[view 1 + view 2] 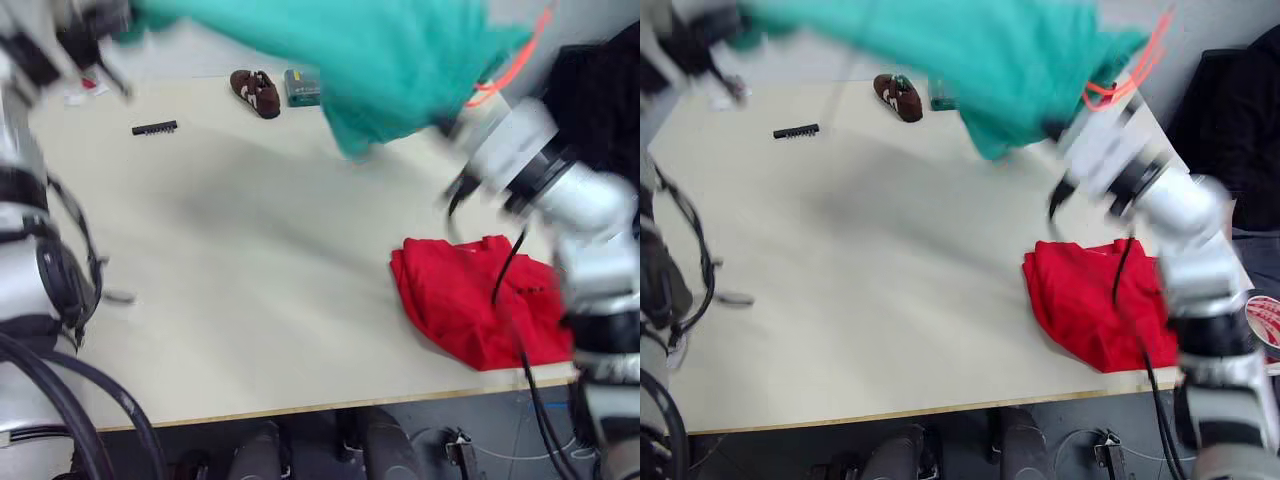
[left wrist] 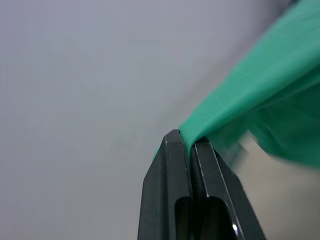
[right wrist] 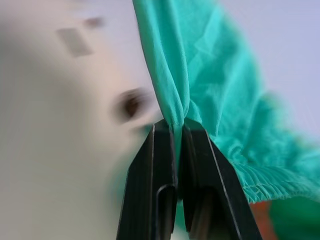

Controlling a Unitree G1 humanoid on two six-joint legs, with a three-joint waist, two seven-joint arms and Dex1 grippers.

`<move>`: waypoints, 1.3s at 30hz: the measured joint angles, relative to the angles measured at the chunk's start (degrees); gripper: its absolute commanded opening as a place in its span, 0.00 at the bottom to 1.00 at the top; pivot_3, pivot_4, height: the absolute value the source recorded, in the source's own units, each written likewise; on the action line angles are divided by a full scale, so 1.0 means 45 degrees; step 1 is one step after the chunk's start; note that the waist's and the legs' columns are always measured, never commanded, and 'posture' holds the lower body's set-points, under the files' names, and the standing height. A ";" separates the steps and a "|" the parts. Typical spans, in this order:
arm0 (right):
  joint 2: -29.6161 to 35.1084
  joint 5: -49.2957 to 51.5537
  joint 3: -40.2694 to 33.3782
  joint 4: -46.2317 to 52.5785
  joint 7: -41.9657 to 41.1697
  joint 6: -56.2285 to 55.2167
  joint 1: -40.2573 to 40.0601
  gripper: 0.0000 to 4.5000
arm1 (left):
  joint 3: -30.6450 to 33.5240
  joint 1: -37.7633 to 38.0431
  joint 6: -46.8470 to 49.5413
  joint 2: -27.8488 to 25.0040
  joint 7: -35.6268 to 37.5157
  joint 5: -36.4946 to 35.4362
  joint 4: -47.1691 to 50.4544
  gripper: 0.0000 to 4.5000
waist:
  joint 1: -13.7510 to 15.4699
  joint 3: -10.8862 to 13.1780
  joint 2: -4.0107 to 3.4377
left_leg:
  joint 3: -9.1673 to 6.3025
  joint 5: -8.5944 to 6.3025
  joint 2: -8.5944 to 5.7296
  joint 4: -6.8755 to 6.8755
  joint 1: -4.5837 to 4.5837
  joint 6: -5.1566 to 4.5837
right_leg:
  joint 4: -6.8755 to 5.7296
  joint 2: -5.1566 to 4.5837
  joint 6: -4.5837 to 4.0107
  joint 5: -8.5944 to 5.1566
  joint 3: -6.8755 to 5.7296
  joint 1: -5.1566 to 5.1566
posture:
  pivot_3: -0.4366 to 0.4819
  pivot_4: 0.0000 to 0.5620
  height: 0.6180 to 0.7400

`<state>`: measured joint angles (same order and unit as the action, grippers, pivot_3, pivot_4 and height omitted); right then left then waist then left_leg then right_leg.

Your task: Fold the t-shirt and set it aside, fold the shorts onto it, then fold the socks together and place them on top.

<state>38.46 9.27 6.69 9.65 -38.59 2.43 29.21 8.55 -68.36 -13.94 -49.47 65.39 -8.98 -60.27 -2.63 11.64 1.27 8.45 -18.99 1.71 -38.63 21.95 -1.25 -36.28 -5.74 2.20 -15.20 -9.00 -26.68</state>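
Observation:
The teal-green shorts [image 1: 380, 60] hang in the air above the far part of the table, stretched between both arms, their orange drawstring [image 1: 515, 65] dangling at the right. My left gripper [image 2: 189, 142] is shut on one edge of the shorts [image 2: 260, 100]. My right gripper [image 3: 175, 127] is shut on another fold of the shorts [image 3: 215, 90]. The red t-shirt [image 1: 480, 300] lies folded near the table's front right corner, under my right arm. The socks are out of view.
A brown shoe [image 1: 256, 92] and a small teal box [image 1: 301, 87] sit at the table's far edge. A black comb-like strip [image 1: 154, 128] lies at the far left. The table's front edge [image 1: 300, 408] runs below the t-shirt.

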 measured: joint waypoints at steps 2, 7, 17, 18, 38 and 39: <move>0.0055 0.0578 0.0070 0.1005 -0.0539 0.0945 -0.1012 0.00 | 0.0018 0.2646 0.1202 -0.0690 0.1558 -0.0584 0.2021 0.01 | -0.0106 0.0100 0.0032 | -0.0032 -0.0001 0.0025 -0.0144 0.0061 -0.0001 | -0.0064 0.0006 -0.0013 0.0036 -0.0004 -0.0020 | 0.48 0.27 1.00; 0.0487 0.1283 0.0665 0.2514 -0.2098 0.1830 -0.2765 0.00 | 0.0478 0.7971 0.3820 -0.2930 0.3875 -0.1666 0.6812 0.01 | -0.0063 0.0095 0.0074 | -0.0058 -0.0005 0.0076 -0.0260 -0.0011 -0.0009 | -0.0048 -0.0009 -0.0045 0.0083 0.0108 0.0081 | 0.48 0.27 1.00; 0.1142 0.3983 0.0881 0.3948 -0.4545 0.4023 -0.4298 0.00 | 0.1701 1.4009 0.6948 -0.5175 0.4589 -0.2682 1.1765 0.01 | 0.0579 0.0107 0.0044 | -0.0093 -0.0068 0.0092 -0.0245 -0.0177 -0.0041 | -0.0035 -0.0119 -0.0150 0.0101 0.0079 0.0239 | 0.48 0.27 1.00; 0.1311 0.4204 0.0882 0.3971 -0.4780 0.4256 -0.4417 0.00 | 0.1865 1.4800 0.7305 -0.5622 0.4594 -0.2986 1.2122 0.01 | 0.0569 0.0107 0.0044 | -0.0090 -0.0071 0.0093 -0.0241 -0.0168 -0.0016 | -0.0032 -0.0123 -0.0164 0.0092 0.0060 0.0231 | 0.48 0.27 1.00; -0.0490 1.1551 -0.3541 0.3431 -0.0569 0.9853 -0.4633 0.00 | -0.4130 -0.2034 0.4312 0.1857 0.3484 -0.0162 0.0669 0.01 | 0.1165 0.0050 0.0111 | -0.0024 0.0010 0.0073 -0.0264 -0.0068 -0.0106 | 0.0115 0.0024 -0.0088 0.0285 0.0000 0.0259 | 0.48 0.27 1.00; -0.0662 1.1773 -0.3747 0.3324 -0.0094 0.9969 -0.4653 0.00 | -0.4184 -0.2487 0.3625 0.2335 0.3036 0.0232 0.0004 0.01 | 0.1042 0.0049 0.0110 | -0.0014 -0.0008 0.0068 -0.0256 -0.0069 -0.0129 | 0.0139 0.0021 -0.0071 0.0292 0.0004 0.0258 | 0.48 0.27 1.00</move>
<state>35.48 62.25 -10.17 24.61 -39.01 47.29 8.27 -10.28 -79.55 2.38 -38.96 79.06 -7.94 -60.26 2.06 11.86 1.76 8.39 -19.03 2.02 -39.78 21.64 -1.83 -35.65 -5.64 1.87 -13.89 -8.98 -25.52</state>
